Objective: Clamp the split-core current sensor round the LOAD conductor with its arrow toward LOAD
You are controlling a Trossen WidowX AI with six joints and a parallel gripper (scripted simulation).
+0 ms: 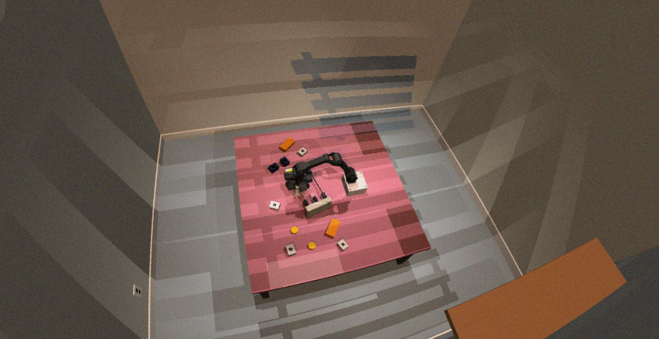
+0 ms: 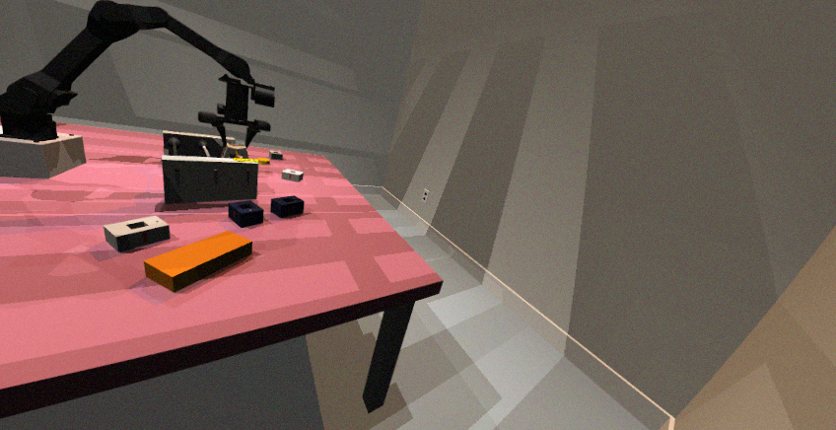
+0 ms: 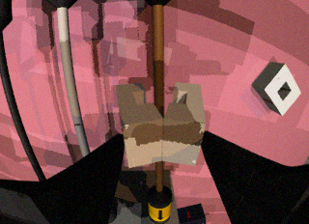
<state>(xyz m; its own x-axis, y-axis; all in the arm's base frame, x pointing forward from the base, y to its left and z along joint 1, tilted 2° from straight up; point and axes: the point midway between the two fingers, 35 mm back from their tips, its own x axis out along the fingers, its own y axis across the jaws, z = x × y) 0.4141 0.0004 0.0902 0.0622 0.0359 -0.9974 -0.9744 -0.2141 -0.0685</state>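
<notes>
My gripper (image 1: pixel 296 190) (image 2: pixel 236 146) (image 3: pixel 162 138) is shut on the beige open current sensor (image 2: pixel 238 148) (image 3: pixel 162 149), one finger on each side. In the wrist view the sensor's two jaws stand apart, with the brown conductor (image 3: pixel 157 45) in line with the gap between them. The conductor passes behind the sensor body and comes out below it, so how far it sits inside the jaws is hidden. At its lower end is a yellow band with a black arrow (image 3: pixel 159 213). The LOAD lettering cannot be read now, and no arrow on the sensor can be made out.
A grey conductor (image 3: pixel 72 96) and a black conductor (image 3: pixel 13 110) run left of the brown one. Upright panels (image 1: pixel 318 207) (image 2: pixel 210 180) bear the conductors. Dark blocks (image 1: pixel 273 167) (image 2: pixel 287 210), white blocks with holes (image 3: pixel 271 91), orange blocks (image 1: pixel 332 228) (image 2: pixel 193 258) and yellow discs (image 1: pixel 294 229) lie around.
</notes>
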